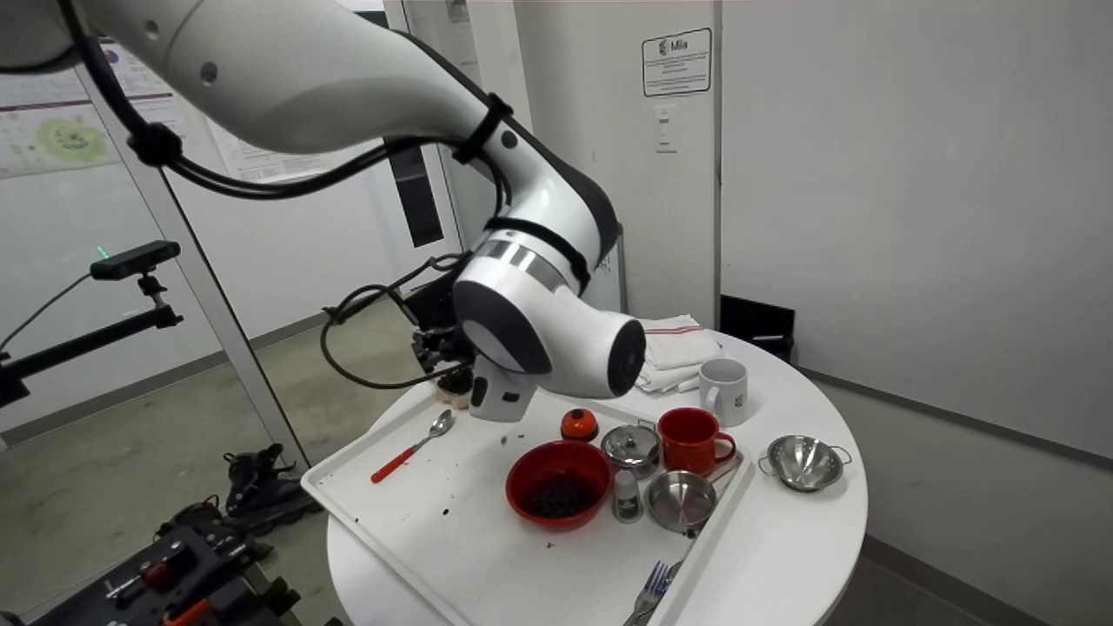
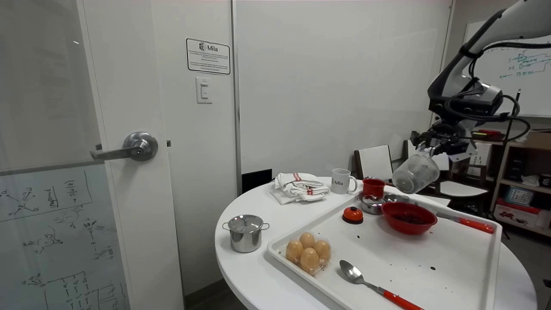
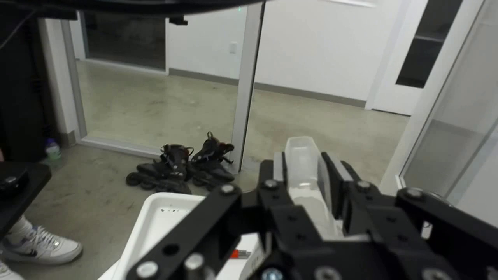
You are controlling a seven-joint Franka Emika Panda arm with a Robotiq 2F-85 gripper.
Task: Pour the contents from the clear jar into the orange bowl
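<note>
The hand (image 3: 304, 167) is closed down to a narrow gap and grips a translucent part of the clear jar (image 2: 415, 172), as the wrist view shows. In an exterior view the jar hangs in the air at a tilt, one round end slanting downward; it appears above the red bowl (image 2: 405, 228) and apart from it, though whether it is directly over the bowl cannot be told. What the jar holds cannot be made out. The bowl stands upright on a white tray (image 1: 487, 556), dark bits (image 1: 559, 497) lying in its bottom, and scattered dark specks (image 2: 432, 268) dot the tray around it. Near the bowl are a small shaker (image 1: 626, 497), a steel pot (image 1: 630, 450), a shallow steel pan (image 1: 682, 502), a red mug (image 1: 687, 443) and a round orange piece (image 2: 353, 214) with a dark base. A red-handled spoon (image 2: 375, 288) lies well apart from the bowl, a fork (image 1: 646, 600) lies by the tray's edge, and four brown eggs (image 2: 309, 259) in clear wrapping sit in a corner. The tray rests on a round white worktop (image 1: 800, 548), which also carries a steel colander (image 1: 807, 465), a white mug (image 1: 730, 391), folded towels (image 2: 301, 187) and another steel pot (image 2: 246, 239).
</note>
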